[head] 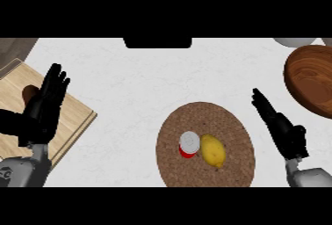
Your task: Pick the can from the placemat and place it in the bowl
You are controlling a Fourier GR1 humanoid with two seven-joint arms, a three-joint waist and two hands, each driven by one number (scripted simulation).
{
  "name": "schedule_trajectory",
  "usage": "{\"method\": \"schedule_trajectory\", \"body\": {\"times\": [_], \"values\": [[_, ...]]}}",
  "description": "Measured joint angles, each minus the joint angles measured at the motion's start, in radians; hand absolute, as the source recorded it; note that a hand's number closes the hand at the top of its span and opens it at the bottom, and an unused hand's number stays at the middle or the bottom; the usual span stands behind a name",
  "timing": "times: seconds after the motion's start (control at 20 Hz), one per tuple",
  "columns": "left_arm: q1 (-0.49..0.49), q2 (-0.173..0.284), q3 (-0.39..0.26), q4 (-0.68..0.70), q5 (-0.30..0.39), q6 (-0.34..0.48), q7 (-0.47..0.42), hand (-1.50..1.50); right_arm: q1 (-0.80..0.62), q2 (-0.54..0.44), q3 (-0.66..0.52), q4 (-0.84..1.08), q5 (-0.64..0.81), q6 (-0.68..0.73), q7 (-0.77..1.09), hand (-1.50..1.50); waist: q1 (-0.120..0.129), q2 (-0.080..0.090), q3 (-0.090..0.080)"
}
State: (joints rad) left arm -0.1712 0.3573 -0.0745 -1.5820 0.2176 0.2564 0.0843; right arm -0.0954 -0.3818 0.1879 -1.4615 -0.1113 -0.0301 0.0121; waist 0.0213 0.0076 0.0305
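The can [189,144], red with a white top, stands untouched on the round woven placemat [224,118], and a lemon [213,150] sits right against its right side, so I'd say the reach hasn't begun and the tricky bit is that neighbour. The right hand [281,129] hovers over bare desk [142,83] just off the mat's right edge, fingers straight and apart, holding nothing. To do this well it should probably come in from above or from the far side of the can, closing round it without knocking the lemon, then lift clear before swinging up and right to the wooden bowl [310,79] at the far right corner. The can lies to the left of that hand, with the lemon between them. The left hand [45,103] rests open over a wooden board [74,118] at the left.
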Motion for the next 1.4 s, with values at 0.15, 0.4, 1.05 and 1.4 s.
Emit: {"method": "schedule_trajectory", "body": {"times": [0.15,0.4,1.05,1.4], "values": [[-0.006,0.021,0.005,0.006,-0.023,0.004,0.013,0.0,-0.072,0.007,0.024,-0.072,-0.01,0.045,-0.01,1.5,-0.004,-0.006,-0.015],[-0.005,0.06,0.005,0.03,-0.059,0.003,0.029,0.0,-0.246,-0.118,0.055,-0.174,0.107,0.126,-0.025,-1.5,-0.003,-0.022,-0.038],[0.054,0.058,0.058,0.058,-0.061,-0.046,-0.002,0.0,0.166,-0.206,0.157,-0.717,0.466,-0.026,0.215,-1.5,-0.037,-0.013,-0.031],[0.026,0.043,0.068,0.063,-0.093,-0.071,0.019,0.0,-0.021,-0.165,0.124,-0.831,0.441,0.135,0.517,-1.5,-0.021,-0.009,-0.031]]}}
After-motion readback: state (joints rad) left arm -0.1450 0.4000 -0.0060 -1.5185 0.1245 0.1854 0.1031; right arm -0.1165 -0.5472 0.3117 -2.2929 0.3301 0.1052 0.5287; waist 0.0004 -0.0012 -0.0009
